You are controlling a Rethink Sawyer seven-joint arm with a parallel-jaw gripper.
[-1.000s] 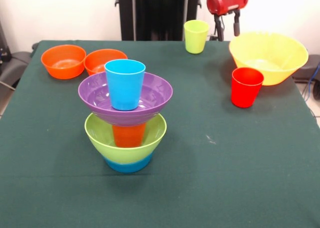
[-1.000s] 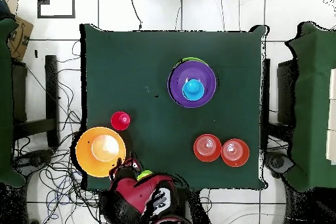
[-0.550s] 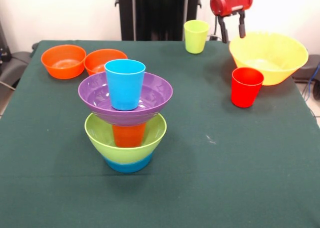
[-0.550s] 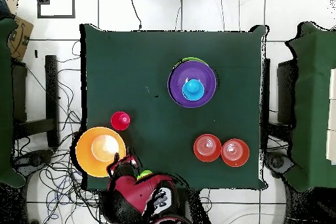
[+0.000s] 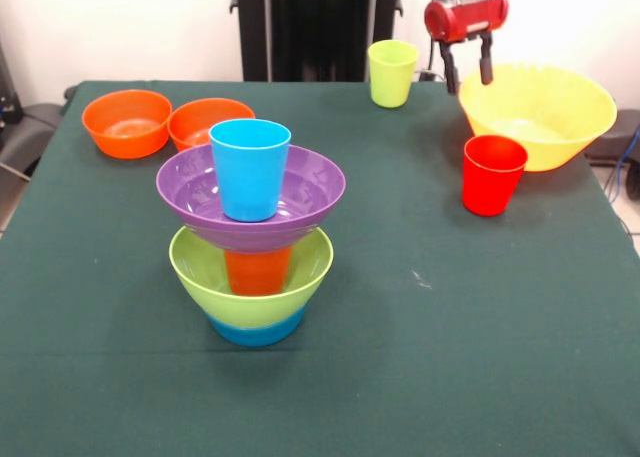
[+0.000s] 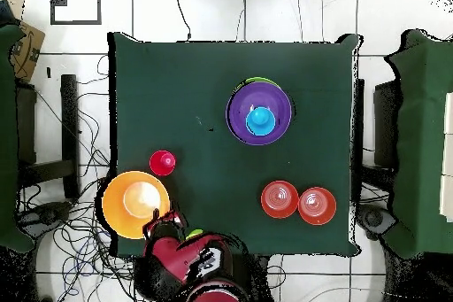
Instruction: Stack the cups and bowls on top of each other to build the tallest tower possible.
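Readable text: none in either view
Cups (image 5: 250, 168) and bowls (image 5: 124, 123): plain coloured plastic, no print or label
Desk (image 5: 450, 327): plain green cloth, no sign or number
Hand (image 5: 466, 63): no brand legible

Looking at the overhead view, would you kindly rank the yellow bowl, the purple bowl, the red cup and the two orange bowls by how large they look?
1. yellow bowl, widest, only slightly.
2. purple bowl, raised on the tower, so nearer the camera; this ranking is unsure.
3. two orange bowls, alike.
4. red cup, smallest.
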